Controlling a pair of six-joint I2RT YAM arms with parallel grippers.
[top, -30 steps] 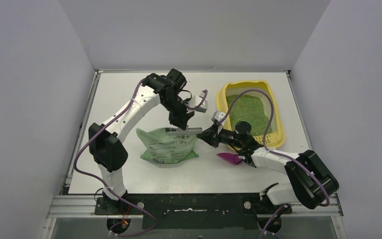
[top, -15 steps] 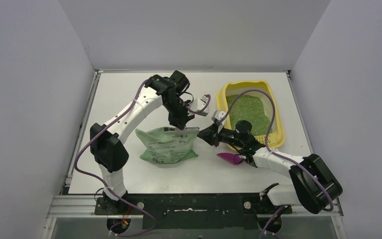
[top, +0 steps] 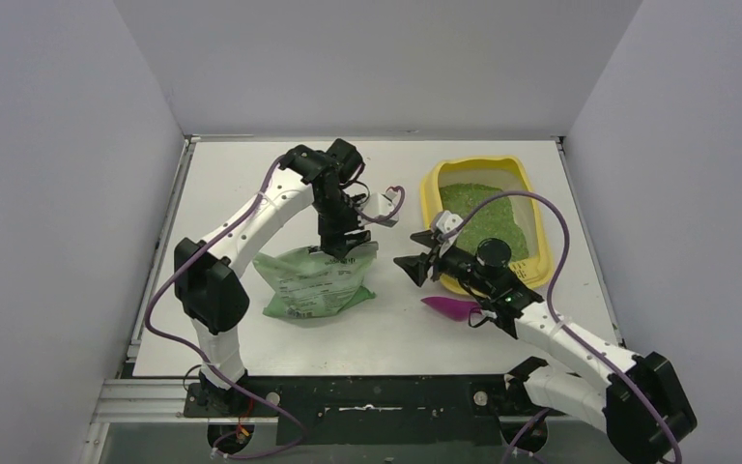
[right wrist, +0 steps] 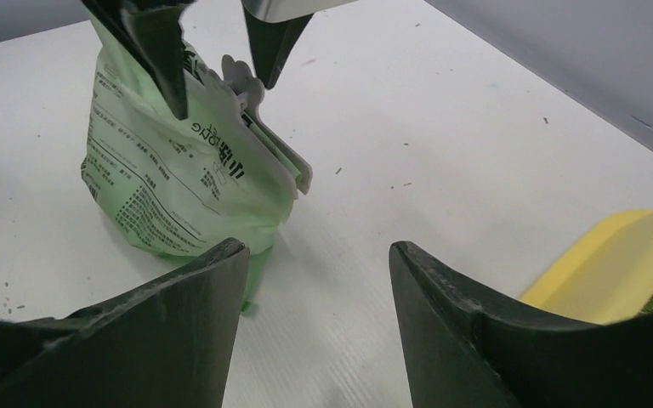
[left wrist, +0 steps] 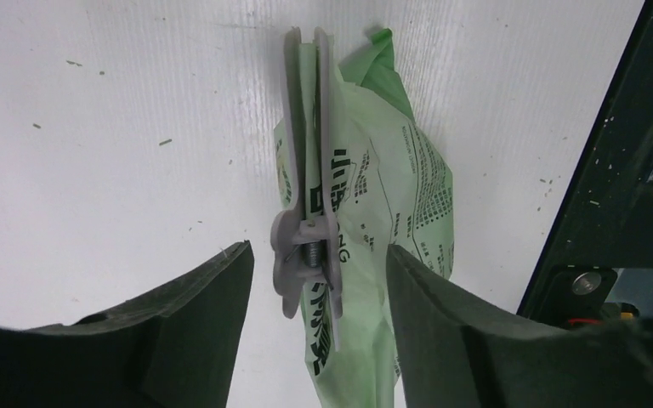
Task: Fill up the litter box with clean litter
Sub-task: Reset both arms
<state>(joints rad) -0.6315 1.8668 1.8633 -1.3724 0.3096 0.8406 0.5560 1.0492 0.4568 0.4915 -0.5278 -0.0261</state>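
Note:
The yellow litter box [top: 434, 186] sits at the back right with green clean litter [top: 479, 218] spread inside it; its corner [right wrist: 605, 265] shows in the right wrist view. A light-green printed bag [top: 307, 283] stands left of centre, its top held shut by a grey clip [left wrist: 309, 212]. My left gripper [top: 349, 242] hovers over that clip, open, with the fingers either side of it and not touching [left wrist: 316, 248]. My right gripper [top: 413, 268] stands open and empty to the right of the bag [right wrist: 316, 246]. The bag [right wrist: 157, 187] stays upright unheld.
A magenta scoop [top: 449, 307] lies on the table beside my right forearm, in front of the litter box. Purple cables loop over both arms, one crossing above the box. Grey walls close in the table on three sides.
Both grippers have opened and let go of the bag. My right gripper has drawn back to the right, away from the bag's corner. The bag has shifted slightly left.

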